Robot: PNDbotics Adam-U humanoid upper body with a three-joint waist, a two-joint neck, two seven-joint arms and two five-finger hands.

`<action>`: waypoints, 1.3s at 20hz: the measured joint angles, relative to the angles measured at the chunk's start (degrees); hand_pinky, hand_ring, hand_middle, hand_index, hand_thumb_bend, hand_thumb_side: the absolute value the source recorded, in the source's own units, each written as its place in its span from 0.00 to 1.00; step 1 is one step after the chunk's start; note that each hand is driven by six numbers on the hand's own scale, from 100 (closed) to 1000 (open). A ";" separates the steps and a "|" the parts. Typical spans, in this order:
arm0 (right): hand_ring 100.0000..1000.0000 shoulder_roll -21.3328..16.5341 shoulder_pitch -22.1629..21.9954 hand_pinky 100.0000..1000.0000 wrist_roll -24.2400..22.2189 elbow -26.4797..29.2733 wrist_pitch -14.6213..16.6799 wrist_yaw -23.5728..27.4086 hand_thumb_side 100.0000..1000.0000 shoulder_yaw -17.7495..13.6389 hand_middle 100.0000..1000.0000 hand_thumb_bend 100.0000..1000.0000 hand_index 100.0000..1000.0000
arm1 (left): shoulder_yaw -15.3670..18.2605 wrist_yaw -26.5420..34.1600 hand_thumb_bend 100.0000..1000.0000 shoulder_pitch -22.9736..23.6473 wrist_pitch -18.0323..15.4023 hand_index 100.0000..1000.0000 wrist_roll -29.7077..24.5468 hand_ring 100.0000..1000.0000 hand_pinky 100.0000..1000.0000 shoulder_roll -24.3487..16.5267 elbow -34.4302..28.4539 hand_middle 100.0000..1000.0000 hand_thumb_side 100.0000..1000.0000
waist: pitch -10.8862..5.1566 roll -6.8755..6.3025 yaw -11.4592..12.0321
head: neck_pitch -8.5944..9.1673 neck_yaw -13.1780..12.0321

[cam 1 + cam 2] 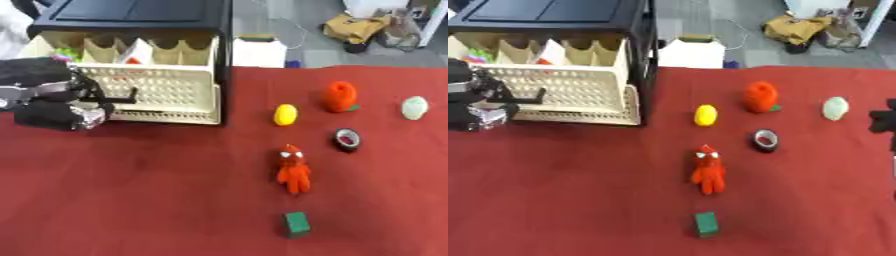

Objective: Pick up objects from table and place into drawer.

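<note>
A cream perforated drawer [175,87] stands pulled out of a black cabinet [140,12] at the back left. My left hand [54,116] is at the drawer's front left corner, thin fingers [112,100] stretched out across its front wall, holding nothing I can see. On the red table lie a yellow oval thing [285,114], an orange fuzzy fruit [339,96], a pale green egg shape [415,107], a black tape roll [347,139], a red figure toy [294,169] and a green block [296,224]. Only a black bit of my right hand [883,121] shows at the right edge.
Small things, one red [131,61] and white and one multicoloured [140,50], lie in the drawer. A white box [258,51] stands behind the table's far edge. Bags [354,27] lie on the floor beyond. The red cloth [140,190] covers the table.
</note>
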State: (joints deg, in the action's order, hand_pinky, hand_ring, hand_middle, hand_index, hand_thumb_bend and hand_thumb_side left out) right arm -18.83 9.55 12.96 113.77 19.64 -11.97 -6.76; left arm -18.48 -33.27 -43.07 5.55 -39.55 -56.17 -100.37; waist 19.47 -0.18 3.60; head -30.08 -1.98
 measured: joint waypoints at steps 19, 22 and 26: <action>0.67 0.00 0.05 0.66 0.17 0.00 0.00 0.01 0.76 -0.27 0.45 0.00 0.76 | 0.92 0.80 0.05 5.10 1.88 0.74 0.97 0.00 0.00 -3.32 -7.03 0.00 1.00 | 0.00 0.31 0.05 | 0.43 -0.23; 0.67 0.00 0.05 0.66 0.19 0.00 0.03 0.02 0.76 -0.28 0.45 0.01 0.76 | 1.05 0.53 0.06 5.78 1.95 0.74 0.91 0.00 0.00 -3.85 -7.70 0.00 1.00 | 0.00 0.33 0.07 | 0.43 -0.24; 0.67 0.00 0.06 0.66 0.21 0.00 0.04 0.03 0.77 -0.28 0.45 0.00 0.76 | 1.43 0.22 0.06 6.70 2.05 0.74 0.80 0.00 0.00 -4.31 -8.23 0.00 1.00 | 0.00 0.37 0.16 | 0.44 -0.24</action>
State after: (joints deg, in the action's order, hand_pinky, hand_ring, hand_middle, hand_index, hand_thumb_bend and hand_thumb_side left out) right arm -18.83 9.61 13.17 113.77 19.69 -11.94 -7.04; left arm -17.05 -33.05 -36.38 7.60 -38.75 -60.48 -108.60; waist 19.47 0.19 3.76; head -29.64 -2.22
